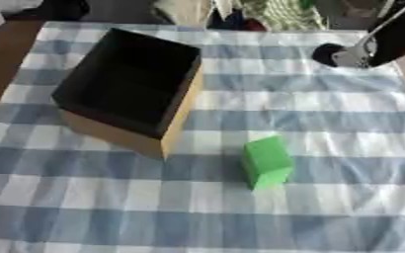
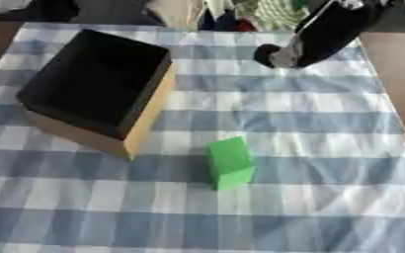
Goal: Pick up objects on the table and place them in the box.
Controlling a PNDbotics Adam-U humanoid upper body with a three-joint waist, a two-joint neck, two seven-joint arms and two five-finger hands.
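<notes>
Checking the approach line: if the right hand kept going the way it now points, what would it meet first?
The right hand points left toward the box; only checked cloth lies between. The green block seems off that line; depth is unclear.

One box (image 1: 128, 89), one green block (image 1: 265, 161), and seemingly one hand (image 2: 279, 55) on the checked cloth (image 1: 344, 207)

Box (image 1: 128, 91): stands open-topped on the left half of the tabletop (image 1: 344, 197); its walls block any low sweep from that side.
Green block (image 1: 266, 161): upright just right of the box's near corner, apart from it, bare cloth on every side.
Right hand (image 2: 279, 55): hangs over the far right, well clear of the block.
Near strip: open cloth.
</notes>
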